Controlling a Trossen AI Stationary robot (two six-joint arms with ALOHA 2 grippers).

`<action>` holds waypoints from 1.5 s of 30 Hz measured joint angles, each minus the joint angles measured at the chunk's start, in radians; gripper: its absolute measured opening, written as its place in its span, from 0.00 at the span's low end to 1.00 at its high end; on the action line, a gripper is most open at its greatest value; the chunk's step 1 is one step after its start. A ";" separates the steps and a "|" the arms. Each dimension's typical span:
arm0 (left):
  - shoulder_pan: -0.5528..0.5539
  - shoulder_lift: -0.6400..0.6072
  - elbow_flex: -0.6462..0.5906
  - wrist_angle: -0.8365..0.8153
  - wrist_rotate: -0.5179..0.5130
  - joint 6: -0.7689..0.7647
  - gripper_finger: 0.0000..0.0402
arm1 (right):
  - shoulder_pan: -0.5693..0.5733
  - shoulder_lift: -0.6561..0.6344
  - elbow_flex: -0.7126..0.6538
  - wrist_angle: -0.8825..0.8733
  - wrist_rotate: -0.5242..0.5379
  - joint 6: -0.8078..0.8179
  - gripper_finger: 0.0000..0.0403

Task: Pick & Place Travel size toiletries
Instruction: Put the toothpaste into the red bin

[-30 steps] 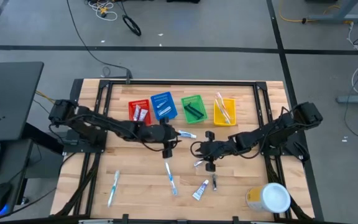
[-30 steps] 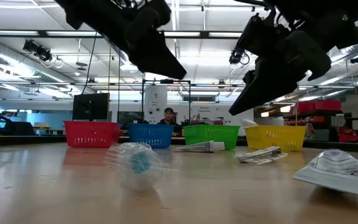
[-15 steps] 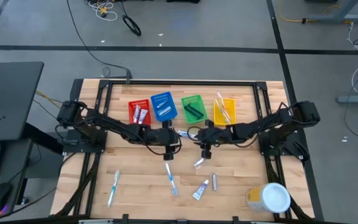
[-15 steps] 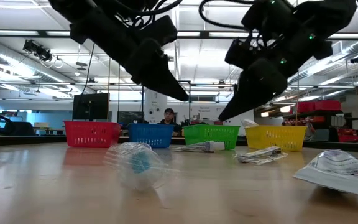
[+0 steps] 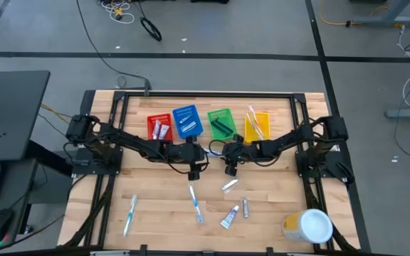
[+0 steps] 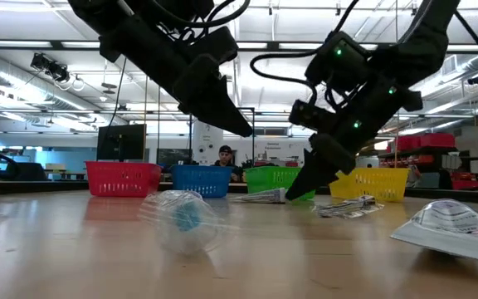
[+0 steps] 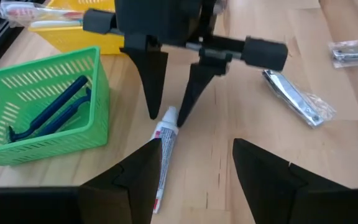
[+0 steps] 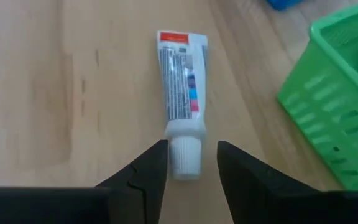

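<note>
The wooden table [image 5: 119, 192] carries a row of four small bins near its far edge. The yellow-bodied tub [image 5: 308, 226] with a white lid stands at the near right corner. The red bin [image 5: 159, 128] holds small tubes, the blue bin [image 5: 187, 121] white packets, the green bin [image 5: 221, 123] dark blue razors [image 7: 51, 112], and the yellow bin [image 5: 256, 126] pale toothbrushes.

Just in front of the blue and green bins lies a toothpaste tube [image 8: 180, 137], flat on the wood, its long axis running left to right, white cap toward the right arm. The right gripper [image 8: 191, 163] is down at that cap, fingers open with one on each side, not yet closed on it. The left gripper [image 7: 194, 165] hovers open, just beside the tube's flat end, holding nothing. More toothbrushes [image 5: 195, 201], tubes and wrapped nail clippers lie scattered nearer the front.
</note>
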 joint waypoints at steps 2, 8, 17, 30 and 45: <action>0.000 0.000 0.000 0.000 0.000 0.000 0.52 | -0.005 0.013 0.000 0.002 0.000 0.000 0.37; 0.000 0.000 0.000 0.000 0.000 0.000 0.52 | -0.005 0.026 0.001 0.009 0.001 0.000 0.33; 0.000 0.000 0.000 0.000 -0.001 -0.001 0.52 | -0.006 0.030 0.001 0.037 -0.085 -0.007 0.18; -0.013 0.000 0.000 -0.038 0.067 -0.313 0.52 | 0.105 -0.073 0.000 0.018 -0.109 0.012 0.15; -0.004 -0.002 0.000 -0.105 0.047 -0.749 0.52 | 0.340 -0.136 0.000 -0.116 0.414 -0.158 0.15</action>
